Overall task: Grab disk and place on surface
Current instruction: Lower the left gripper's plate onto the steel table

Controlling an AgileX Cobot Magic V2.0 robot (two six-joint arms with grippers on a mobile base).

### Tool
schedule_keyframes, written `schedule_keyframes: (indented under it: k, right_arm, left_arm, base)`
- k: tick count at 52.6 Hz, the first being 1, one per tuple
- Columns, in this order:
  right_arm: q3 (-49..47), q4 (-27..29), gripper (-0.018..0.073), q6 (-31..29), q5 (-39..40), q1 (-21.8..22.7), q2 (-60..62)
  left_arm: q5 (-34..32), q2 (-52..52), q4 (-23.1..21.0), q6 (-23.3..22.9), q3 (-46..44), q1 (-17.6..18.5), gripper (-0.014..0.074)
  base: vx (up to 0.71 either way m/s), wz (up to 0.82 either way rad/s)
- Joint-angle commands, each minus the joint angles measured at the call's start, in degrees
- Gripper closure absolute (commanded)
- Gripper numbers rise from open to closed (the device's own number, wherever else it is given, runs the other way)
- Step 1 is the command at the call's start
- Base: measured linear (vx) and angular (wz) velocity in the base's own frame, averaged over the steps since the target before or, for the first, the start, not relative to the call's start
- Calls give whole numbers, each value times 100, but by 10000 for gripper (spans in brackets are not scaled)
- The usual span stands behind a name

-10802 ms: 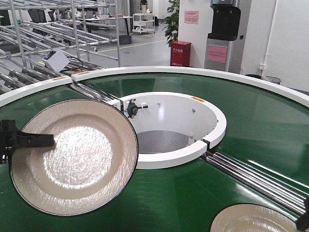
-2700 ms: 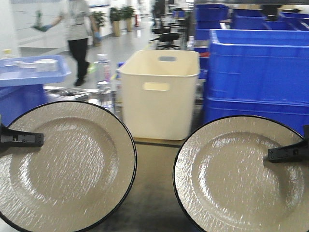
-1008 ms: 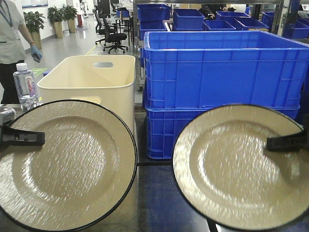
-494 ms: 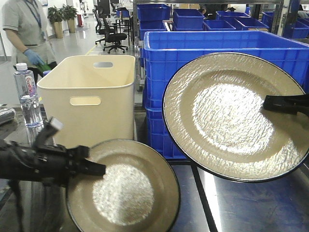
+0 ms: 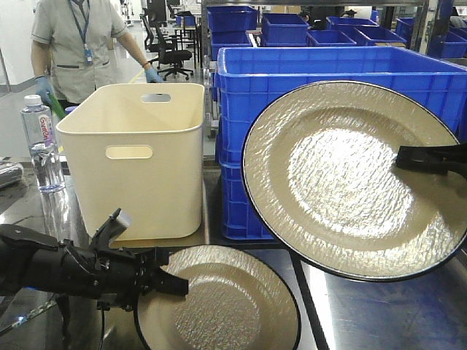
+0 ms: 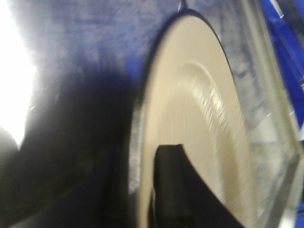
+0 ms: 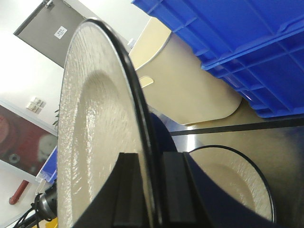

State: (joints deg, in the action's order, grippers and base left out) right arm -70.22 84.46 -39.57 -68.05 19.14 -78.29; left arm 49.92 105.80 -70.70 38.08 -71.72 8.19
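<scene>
Your shiny stainless-steel tabletop shows dark seams; a smooth cream bin and ribbed blue crates stand at the far side. The left gripper is opening its jaws at the rim of the left disk, which is round, textured beige and black-edged. It sits low over the near tabletop, but you cannot tell whether it touches. The right gripper has its jaws clamped on the matching right disk, raised and tilted. The bottle label reads Ganten.

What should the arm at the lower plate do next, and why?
Probably keep opening the left claw and let go: its round beige black-rimmed plate sits low and nearly flat over the shiny steel tabletop, seemingly set down, though contact is hard to confirm.
</scene>
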Motion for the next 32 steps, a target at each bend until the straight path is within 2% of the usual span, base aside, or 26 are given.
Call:
schedule_keyframes:
  k: [1,8,14,24,32]
  right_arm:
    - [-179,831,568,26,-57,1,200]
    - [-179,807,568,26,-66,1,200]
    - [-179,734,568,26,-66,1,200]
    - [-179,356,568,26,59,-3,200]
    - [-179,-107,568,94,432,-126,200]
  left_arm:
    - [182,-285,-114,159,-191,43,207]
    - [130,-290,361,573,-191,38,84]
    - [-48,-300,697,617,-191,38,22]
    - [-524,-597,923,653,-191,38,22]
    - [-663,-1157,923,932,-191,-109,22]
  base:
    - [0,0]
    - [0,0]
    - [0,0]
    - [0,0]
    - [0,0]
